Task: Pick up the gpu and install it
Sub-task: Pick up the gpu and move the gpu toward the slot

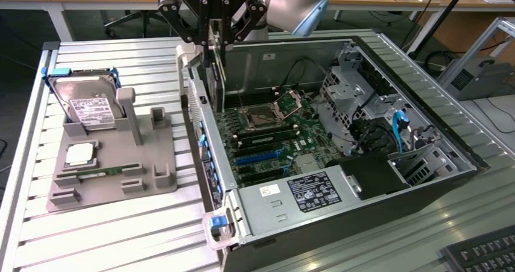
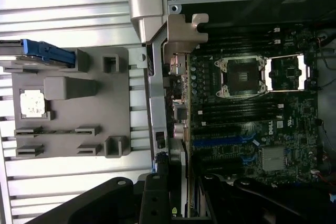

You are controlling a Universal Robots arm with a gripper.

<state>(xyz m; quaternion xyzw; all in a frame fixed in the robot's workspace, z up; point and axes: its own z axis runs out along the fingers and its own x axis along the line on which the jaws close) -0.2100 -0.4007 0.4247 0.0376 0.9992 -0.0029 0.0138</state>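
The big black open computer tower [image 1: 450, 163] lies on its side, its green motherboard [image 1: 266, 139] exposed. At nine o'clock from it, in the exterior view, sits the grey moulded parts tray [image 1: 105, 187], carrying a silver boxy hard drive [image 1: 90, 106]. The thin dark gpu card [image 1: 216, 79] hangs upright, edge-on, above the tower's rear wall. The black two-finger gripper [image 1: 216, 37] is clenched on its upper part. By my reading, pickup is done and seating remains. The blue slots [image 1: 253, 157] lie at five o'clock from the card's lower end. The rear wall crowds the card at nine o'clock, and open room lies at three.
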